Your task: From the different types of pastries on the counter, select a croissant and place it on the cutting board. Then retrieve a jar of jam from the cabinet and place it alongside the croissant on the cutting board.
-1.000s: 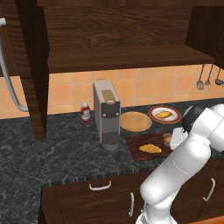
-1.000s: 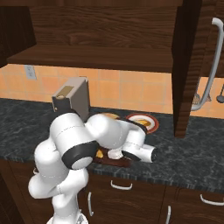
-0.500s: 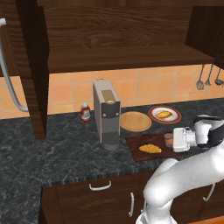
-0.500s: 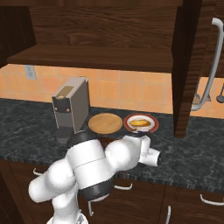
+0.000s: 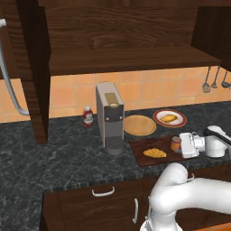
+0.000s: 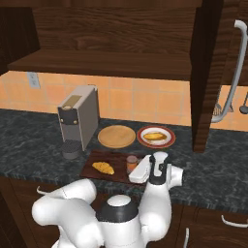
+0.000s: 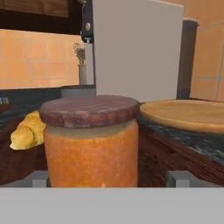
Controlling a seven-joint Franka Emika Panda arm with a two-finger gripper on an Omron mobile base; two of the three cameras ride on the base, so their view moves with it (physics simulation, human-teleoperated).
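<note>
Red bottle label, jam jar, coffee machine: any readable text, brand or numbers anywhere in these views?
None readable.
red bottle: white label, too small to show any print.
jar of jam: plain orange side and dark lid, no label.
coffee machine: blank panels, no markings visible.
cutting board and red-rimmed plate: no writing.

The cutting board [image 5: 149, 147] lies on the counter [image 5: 58, 158]. On it, the croissant [image 5: 154, 153] lies left of the jar of jam [image 5: 175, 143]. Behind the board sit the round wooden disc [image 5: 140, 125] and the plate [image 5: 159, 117]; the coffee machine [image 5: 109, 115] stands to its left.
</note>
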